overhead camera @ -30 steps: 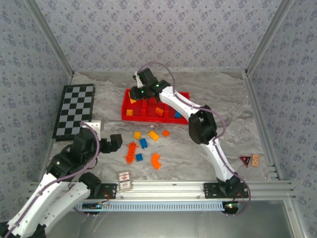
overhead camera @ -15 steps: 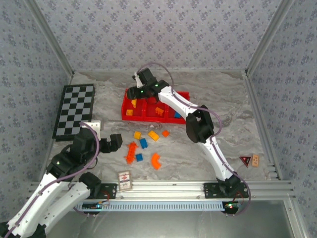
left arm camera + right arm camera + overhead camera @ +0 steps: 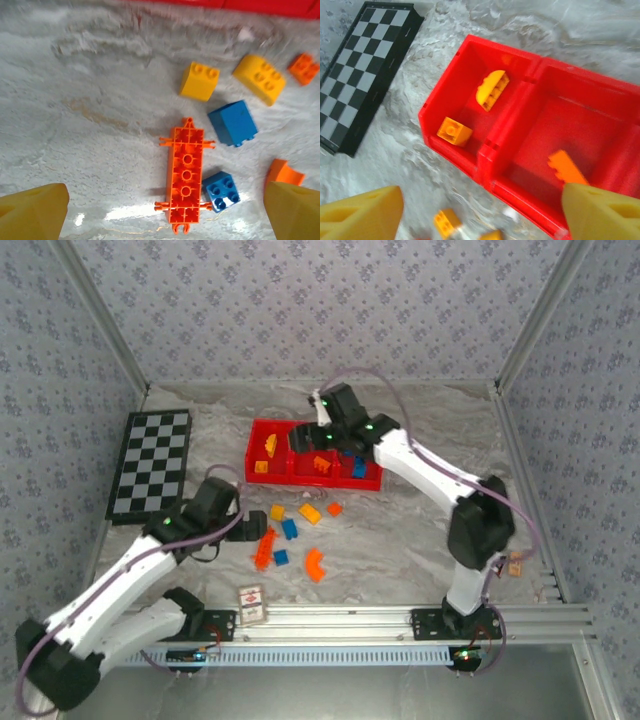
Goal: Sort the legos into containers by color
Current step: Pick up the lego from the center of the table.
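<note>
**Left arm over the loose legos, right arm over the red tray [image 3: 451, 150]**

The left gripper [image 3: 162, 215] hangs with its fingers [image 3: 35, 210] spread wide either side of the long orange brick [image 3: 186, 180] on the table [image 3: 75, 100], probably lining up a grasp. A blue brick [image 3: 233, 122] lies just beside it. The right gripper [image 3: 480, 212] hovers above the tray with its fingers [image 3: 362, 215] wide and empty. The tray's left compartment holds two yellow bricks [image 3: 454, 131] and the middle one an orange brick [image 3: 565, 167].
</note>
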Action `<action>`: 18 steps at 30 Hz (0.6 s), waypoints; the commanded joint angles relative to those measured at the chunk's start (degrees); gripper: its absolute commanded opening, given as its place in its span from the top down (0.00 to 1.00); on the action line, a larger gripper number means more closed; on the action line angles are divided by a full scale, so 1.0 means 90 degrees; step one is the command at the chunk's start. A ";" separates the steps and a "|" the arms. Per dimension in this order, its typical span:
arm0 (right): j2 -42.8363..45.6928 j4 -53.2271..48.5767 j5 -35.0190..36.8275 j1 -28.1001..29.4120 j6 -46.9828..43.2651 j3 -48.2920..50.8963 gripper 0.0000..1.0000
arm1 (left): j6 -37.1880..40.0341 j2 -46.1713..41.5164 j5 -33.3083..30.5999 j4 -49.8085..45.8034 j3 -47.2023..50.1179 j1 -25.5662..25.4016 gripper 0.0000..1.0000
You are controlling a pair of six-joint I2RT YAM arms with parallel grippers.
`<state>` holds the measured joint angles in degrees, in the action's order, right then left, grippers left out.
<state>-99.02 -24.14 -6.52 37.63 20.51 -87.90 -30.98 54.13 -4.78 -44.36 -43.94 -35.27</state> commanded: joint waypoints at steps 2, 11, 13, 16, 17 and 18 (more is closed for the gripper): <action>0.1244 0.0090 0.0561 -0.0199 -0.0306 0.1210 0.00 | 0.0410 0.1034 0.0342 -0.0149 -0.0805 -0.0041 0.00; 0.4204 -0.0170 0.0497 -0.1399 -0.1436 0.3573 0.00 | 0.1093 0.3056 0.0319 -0.0003 -0.1755 -0.0052 0.00; 0.4751 0.0088 0.0372 -0.1793 -0.1072 0.4036 0.00 | 0.1211 0.3486 0.0393 0.0043 -0.1956 -0.0055 0.06; 0.5162 0.0422 0.0188 -0.2081 -0.0942 0.4425 0.00 | 0.1372 0.4051 0.0523 0.0059 -0.2292 -0.0056 0.16; 0.5196 0.0411 0.0206 -0.2148 -0.0910 0.4461 0.00 | 0.1416 0.4180 0.0558 0.0076 -0.2380 -0.0056 0.18; 0.5211 0.0389 0.0220 -0.2218 -0.0870 0.4481 0.00 | 0.1473 0.4332 0.0590 0.0087 -0.2470 -0.0055 0.20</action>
<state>-52.58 -22.83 -3.11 18.74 11.97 -48.86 -20.40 91.07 -1.23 -43.44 -63.13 -35.38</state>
